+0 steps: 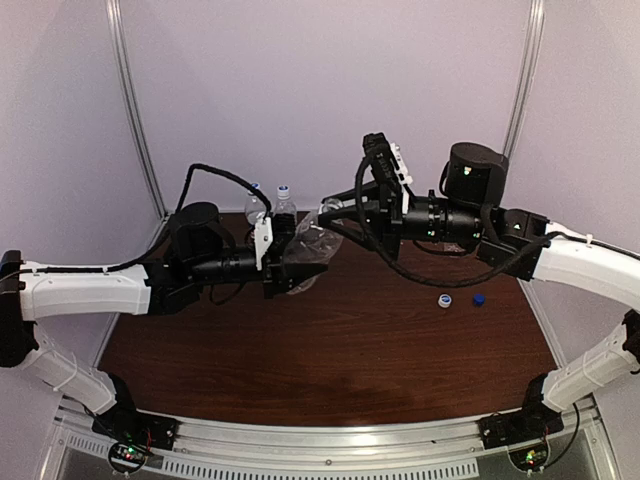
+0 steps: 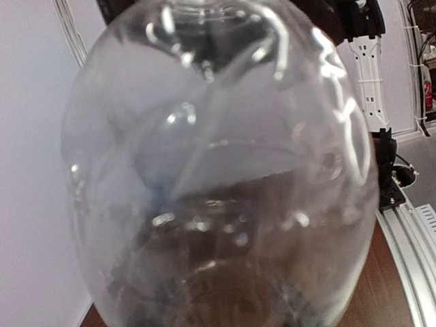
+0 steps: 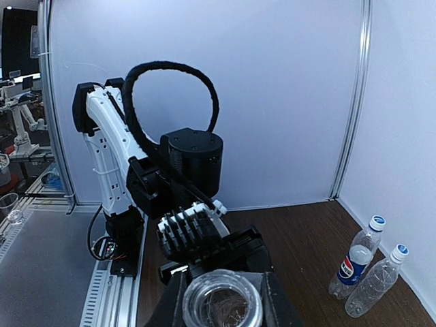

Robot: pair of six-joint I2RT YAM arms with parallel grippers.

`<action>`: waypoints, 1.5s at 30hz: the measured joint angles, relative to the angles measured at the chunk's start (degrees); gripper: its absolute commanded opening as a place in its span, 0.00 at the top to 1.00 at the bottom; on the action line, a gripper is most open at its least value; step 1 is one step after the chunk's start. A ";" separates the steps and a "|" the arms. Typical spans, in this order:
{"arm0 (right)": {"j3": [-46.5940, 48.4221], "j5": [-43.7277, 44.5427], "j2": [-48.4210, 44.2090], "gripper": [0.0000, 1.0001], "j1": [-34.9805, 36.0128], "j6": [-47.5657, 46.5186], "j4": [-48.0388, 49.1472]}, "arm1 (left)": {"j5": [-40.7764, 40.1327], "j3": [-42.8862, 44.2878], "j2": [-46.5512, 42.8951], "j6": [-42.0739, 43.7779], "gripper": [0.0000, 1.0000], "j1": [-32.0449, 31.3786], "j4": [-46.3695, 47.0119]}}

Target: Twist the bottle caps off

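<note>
Clamped in the left gripper [image 1: 303, 270], off the table [image 1: 330, 345]: a clear bottle [image 2: 218, 170], light, thin-walled, easily crushed, so squeeze the body gently. Pinched closed by its mouth, the right gripper [image 1: 333, 212]; farther right, loose on the wood, a white cap [image 1: 444, 300] and a blue cap [image 1: 479, 298], small and hard.

The left arm [image 1: 90, 290] reaches from its base at the near left corner with its white forearm lying level and pointing right. Its black wrist runs in line with the forearm, and the left gripper [image 1: 312, 268] is clamped on a clear bottle [image 2: 218, 170] about midway between the two bases. The right arm [image 1: 585, 260] rises from the near right corner, bends at the elbow and stretches leftward with the wrist's camera mount turned upward, and the right gripper [image 1: 335, 215] is closed, its tips near the left gripper.
</note>
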 measured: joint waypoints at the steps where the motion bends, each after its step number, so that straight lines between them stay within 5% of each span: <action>1: 0.35 0.26 0.04 1.00 0.02 -0.02 -0.61 | 0.00 0.00 0.02 0.04 0.04 0.00 0.02; 10: 11.30 19.45 1.44 1.00 -2.89 -0.26 -16.22 | -10.80 -0.07 -0.96 0.33 0.03 -0.02 -0.57; 18: 11.02 32.87 3.23 1.00 -21.77 1.97 -18.97 | -22.10 -1.49 -7.37 2.38 0.03 -0.02 -1.40; 30: 10.69 32.33 24.65 1.00 -36.04 11.13 -14.21 | -25.14 -2.03 -7.93 3.10 0.03 -0.02 -4.24; 45: 7.96 30.03 28.61 1.00 -40.04 15.08 -2.73 | -25.14 -2.03 -7.87 3.34 0.03 -0.02 -4.72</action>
